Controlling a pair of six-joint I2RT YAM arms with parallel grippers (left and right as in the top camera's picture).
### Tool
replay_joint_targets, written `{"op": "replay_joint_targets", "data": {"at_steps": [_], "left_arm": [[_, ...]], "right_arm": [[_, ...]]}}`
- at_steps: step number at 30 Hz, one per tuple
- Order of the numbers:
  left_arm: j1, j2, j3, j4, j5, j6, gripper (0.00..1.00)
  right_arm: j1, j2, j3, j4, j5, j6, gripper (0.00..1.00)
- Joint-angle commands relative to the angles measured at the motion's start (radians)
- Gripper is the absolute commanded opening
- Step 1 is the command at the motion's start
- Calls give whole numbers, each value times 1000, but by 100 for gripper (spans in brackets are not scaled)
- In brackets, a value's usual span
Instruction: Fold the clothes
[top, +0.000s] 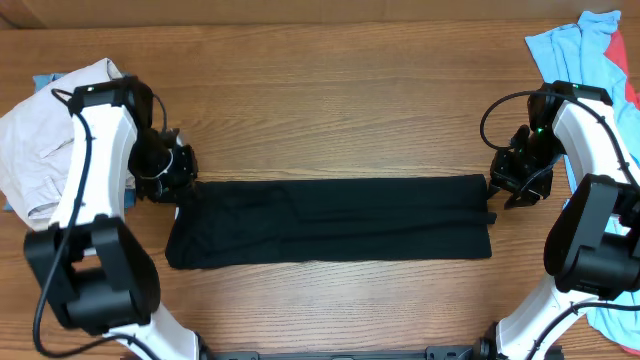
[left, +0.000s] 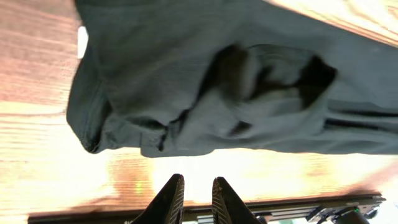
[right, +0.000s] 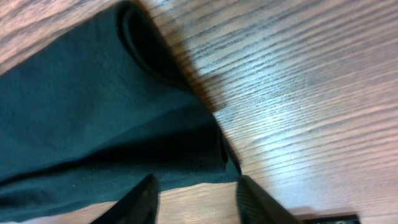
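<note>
Overhead first: the black shirt (top: 330, 220) lies as one long band across the middle of the table (top: 330, 110), folded lengthwise. The left gripper (top: 182, 190) is at its left end and the right gripper (top: 505, 190) at its right end. The beige trousers (top: 40, 130) are heaped far left and the light-blue tee (top: 575, 50) far right, both well apart from the work.

On the left wrist, the left gripper (left: 194, 196) hangs over bare wood just short of the shirt's rumpled edge. Its jaws are nearly together with nothing between them. The white label (left: 82, 40) shows at the far corner.

On the right wrist, the right gripper (right: 199, 199) has its jaws wide apart, and the corner of the shirt lies just beyond the fingers (right: 146, 199).

We judge the next fold brings one end over to the other. To do it well we pinch every layer at the corner, lift only slightly, and keep the long edges lined up. That left end wants smoothing first, or the bunching gets folded in.
</note>
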Motion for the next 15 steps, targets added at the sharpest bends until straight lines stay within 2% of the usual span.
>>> {"op": "replay_joint_targets", "data": {"at_steps": [1,9,15], "left_arm": [[-71,-23,3,17,37,21,19],[-231,-23,-161,160,37,15,19],[-253,-22,-315,350,-37,-41,20]], "right_arm": [[-8,-27,-19,12,8,0,48],[-8,-27,-25,20,8,0,50],[-8,-27,-25,23,8,0,50]]}}
